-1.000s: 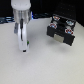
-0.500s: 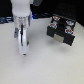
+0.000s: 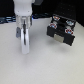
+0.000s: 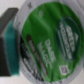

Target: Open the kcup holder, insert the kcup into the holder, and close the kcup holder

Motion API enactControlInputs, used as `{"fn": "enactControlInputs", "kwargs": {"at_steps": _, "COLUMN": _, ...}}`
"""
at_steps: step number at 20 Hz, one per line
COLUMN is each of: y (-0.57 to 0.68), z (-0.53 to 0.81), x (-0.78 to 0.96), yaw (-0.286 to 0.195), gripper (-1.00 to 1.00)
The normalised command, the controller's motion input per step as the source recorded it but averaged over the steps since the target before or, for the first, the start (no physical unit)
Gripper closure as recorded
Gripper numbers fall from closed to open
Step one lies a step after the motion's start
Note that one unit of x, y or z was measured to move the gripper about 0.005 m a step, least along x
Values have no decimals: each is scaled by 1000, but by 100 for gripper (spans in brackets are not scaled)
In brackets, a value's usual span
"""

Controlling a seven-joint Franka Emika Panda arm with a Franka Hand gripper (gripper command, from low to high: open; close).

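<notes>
On the exterior view's left, the tool (image 3: pixel 23 44) hangs low over the pale desk (image 3: pixel 45 67), its white fingers pointing down with the tips close to the surface. The wrist view fills almost wholly with the kcup (image 4: pixel 47 40), green foil lid facing the camera, so the cup sits directly beneath the tool and between its fingers; a dark finger pad (image 4: pixel 10 35) shows beside the rim. Whether the tool is clenched on the cup or only straddling it cannot be told from these views.

Off to the tool's side, toward the exterior view's right and well apart from it, stands the kcup holder (image 3: pixel 61 29), a black box with red-white parts on top.

The step in hand looks like securing the cup. Doing it well probably means keeping the fingers centred on the rim, squeezing evenly, and lifting straight so the small cup does not tip or slide.
</notes>
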Motion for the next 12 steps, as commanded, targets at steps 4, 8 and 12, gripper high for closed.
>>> {"fn": "enactControlInputs", "kwargs": {"at_steps": 4, "y": 30, "z": 267, "x": 34, "yaw": 0, "gripper": 100}}
{"fn": "enactControlInputs", "kwargs": {"at_steps": 8, "y": 283, "z": 918, "x": 150, "yaw": -3, "gripper": 100}}
{"fn": "enactControlInputs", "kwargs": {"at_steps": 12, "y": 389, "z": 837, "x": 208, "yaw": 0, "gripper": 100}}
